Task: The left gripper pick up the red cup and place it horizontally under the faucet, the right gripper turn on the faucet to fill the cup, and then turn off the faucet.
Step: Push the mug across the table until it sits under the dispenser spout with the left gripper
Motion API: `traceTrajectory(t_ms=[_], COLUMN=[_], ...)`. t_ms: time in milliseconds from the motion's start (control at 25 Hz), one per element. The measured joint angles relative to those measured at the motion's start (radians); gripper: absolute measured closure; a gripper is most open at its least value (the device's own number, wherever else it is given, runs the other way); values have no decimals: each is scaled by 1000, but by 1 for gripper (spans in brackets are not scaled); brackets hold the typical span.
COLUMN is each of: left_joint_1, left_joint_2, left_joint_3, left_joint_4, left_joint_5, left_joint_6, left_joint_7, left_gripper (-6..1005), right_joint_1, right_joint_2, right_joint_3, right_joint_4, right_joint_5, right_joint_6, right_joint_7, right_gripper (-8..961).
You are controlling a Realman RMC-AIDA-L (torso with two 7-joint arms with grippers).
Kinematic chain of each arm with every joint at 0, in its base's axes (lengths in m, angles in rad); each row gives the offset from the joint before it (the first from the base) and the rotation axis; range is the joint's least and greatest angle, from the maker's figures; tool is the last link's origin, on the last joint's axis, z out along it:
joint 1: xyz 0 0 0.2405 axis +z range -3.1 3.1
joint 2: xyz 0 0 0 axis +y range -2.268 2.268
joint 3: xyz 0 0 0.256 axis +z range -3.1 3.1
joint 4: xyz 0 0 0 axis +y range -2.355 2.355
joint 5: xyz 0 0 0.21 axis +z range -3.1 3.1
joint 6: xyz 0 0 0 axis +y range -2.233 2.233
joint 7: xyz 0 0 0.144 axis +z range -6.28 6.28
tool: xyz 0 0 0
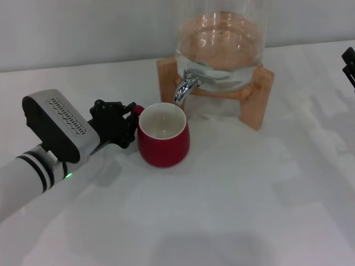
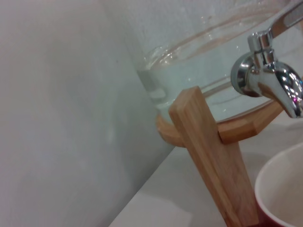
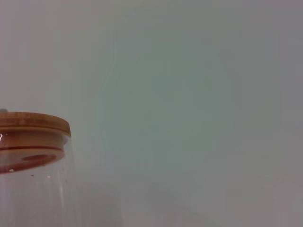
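The red cup stands upright on the white table, its cream inside showing. Its rim sits just below and in front of the spout of the chrome faucet. My left gripper is at the cup's left side, with its black claw closed around the small red handle. In the left wrist view the faucet is close by, with the cup's rim below it. Only the black tip of my right gripper shows, at the far right edge, well away from the faucet.
The faucet is fitted to a clear glass jar holding water, on a wooden stand at the back of the table. The stand's leg is next to the cup. The jar's wooden lid shows in the right wrist view.
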Motion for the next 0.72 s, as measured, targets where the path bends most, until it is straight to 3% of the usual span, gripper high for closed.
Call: traceTrajectory(t_ms=[720], left_joint_1=[-9], left_joint_2=[-4], left_joint_3=[-2], left_joint_4=[5], left_joint_5=[-3], left_joint_6=[-7], left_joint_7=[0], left_gripper=[897], right_joint_1=[10], right_joint_2=[-1], right_joint_3=[-12], right_joint_4=[-7], right_joint_5=[0], right_joint_6=[4], right_joint_7=[0], right_gripper=[231])
